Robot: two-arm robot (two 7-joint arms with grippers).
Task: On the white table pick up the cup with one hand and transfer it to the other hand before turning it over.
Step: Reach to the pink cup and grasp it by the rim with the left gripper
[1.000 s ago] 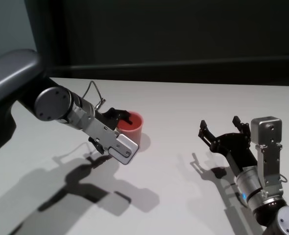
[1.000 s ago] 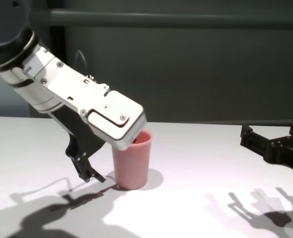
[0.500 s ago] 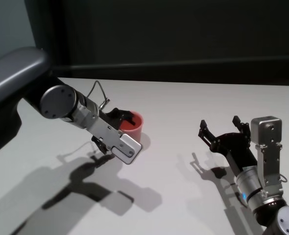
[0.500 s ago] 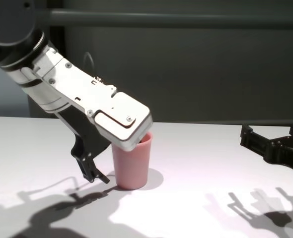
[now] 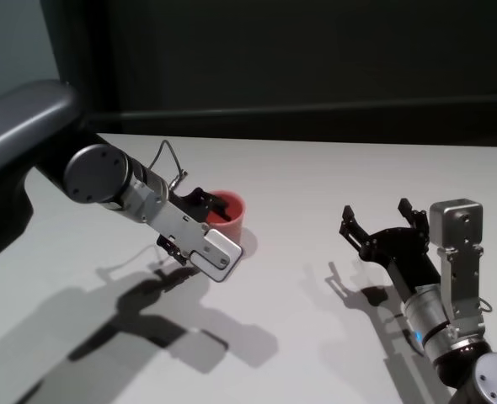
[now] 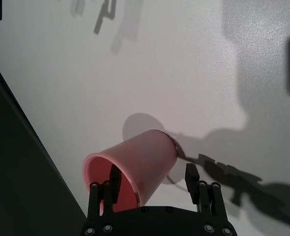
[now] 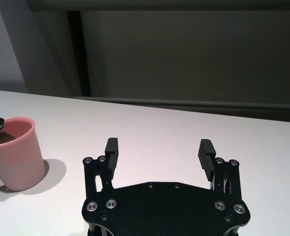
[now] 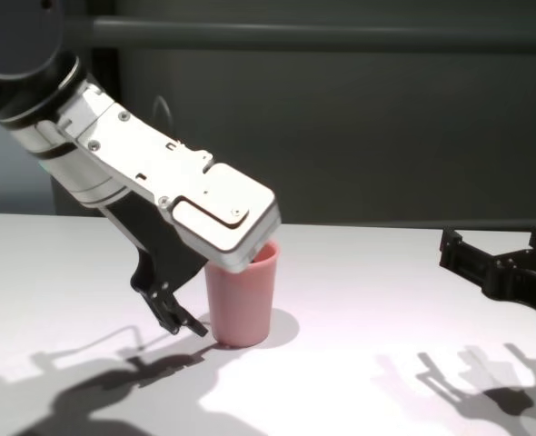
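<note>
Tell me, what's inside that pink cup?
One finger of the left pincer reaches inside the pink cup past its rim; the other stays outside the wall. Otherwise only bare pink wall shows. The bottom is hidden.

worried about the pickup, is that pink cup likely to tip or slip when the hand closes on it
The cup probably tips easily: it looks tall, narrow-based and empty. Its smooth tapered wall may slip. The left hand straddles the rim, one finger inside, so it should hold.

Left arm: reaches in from 9 o'clock, angled downward.
Left tool [image 6: 152,184]: fingers spread apart, one finger [image 6: 114,183] lower than the opposite one.
Right tool [image 7: 158,153]: at 4 o'clock, fingers wide apart, gripping nothing.
</note>
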